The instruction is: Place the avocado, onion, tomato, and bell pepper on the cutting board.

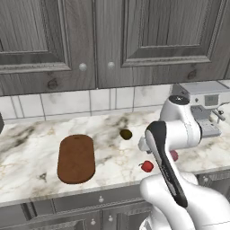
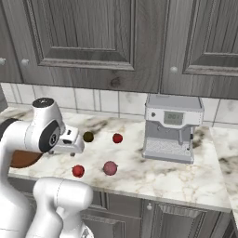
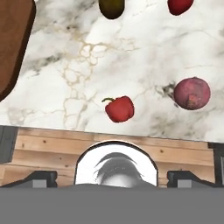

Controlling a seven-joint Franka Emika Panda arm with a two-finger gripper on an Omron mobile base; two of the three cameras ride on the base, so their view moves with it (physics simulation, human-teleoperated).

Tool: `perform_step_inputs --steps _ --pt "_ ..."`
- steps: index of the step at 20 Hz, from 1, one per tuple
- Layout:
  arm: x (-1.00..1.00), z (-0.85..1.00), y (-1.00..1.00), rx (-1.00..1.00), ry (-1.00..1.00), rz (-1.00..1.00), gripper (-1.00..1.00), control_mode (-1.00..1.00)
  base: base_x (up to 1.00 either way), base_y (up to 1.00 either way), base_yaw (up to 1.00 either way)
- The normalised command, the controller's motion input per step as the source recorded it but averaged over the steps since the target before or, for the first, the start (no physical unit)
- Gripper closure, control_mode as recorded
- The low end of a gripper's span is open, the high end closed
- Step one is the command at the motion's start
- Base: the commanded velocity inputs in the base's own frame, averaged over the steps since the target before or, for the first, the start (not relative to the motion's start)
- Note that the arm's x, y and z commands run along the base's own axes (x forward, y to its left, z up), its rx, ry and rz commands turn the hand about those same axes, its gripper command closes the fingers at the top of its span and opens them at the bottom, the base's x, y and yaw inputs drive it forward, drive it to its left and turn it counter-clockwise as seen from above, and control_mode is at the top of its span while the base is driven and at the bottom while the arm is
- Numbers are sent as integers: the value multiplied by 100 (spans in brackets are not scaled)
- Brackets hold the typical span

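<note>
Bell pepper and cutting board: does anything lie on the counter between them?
Nothing visible does. In the hand view, bare marble lies between the bell pepper and the cutting board. The avocado and onion sit off that path.

Plenty of open marble counter [image 3: 144, 57] around the veggies in the hand view. From the bell pepper [image 3: 119, 109], the onion [image 3: 191, 93] sits at 3 o'clock, well apart, the avocado [image 3: 111, 7] at 12, the tomato [image 3: 179, 5] at 1. The cutting board [image 1: 76, 158] is bare on top. The only tall obstacle is the coffee machine [image 2: 172, 128], off to the right.
</note>
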Motion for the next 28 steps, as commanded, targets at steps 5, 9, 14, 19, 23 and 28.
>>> perform_step_inputs --steps 5,9,14,19,23,28 --pt "35 -35 0 0 5 3 -100 -100 0 0 0" --pt "32 -43 0 0 5 2 -100 -100 0 0 0" --pt "19 -40 0 0 2 1 -100 -100 0 0 0" --pt "21 -31 0 0 1 1 -100 -100 0 0 0" --pt "17 -30 0 0 2 2 -100 -100 0 0 0" --pt "11 -30 0 0 3 0 -100 -100 0 0 0"
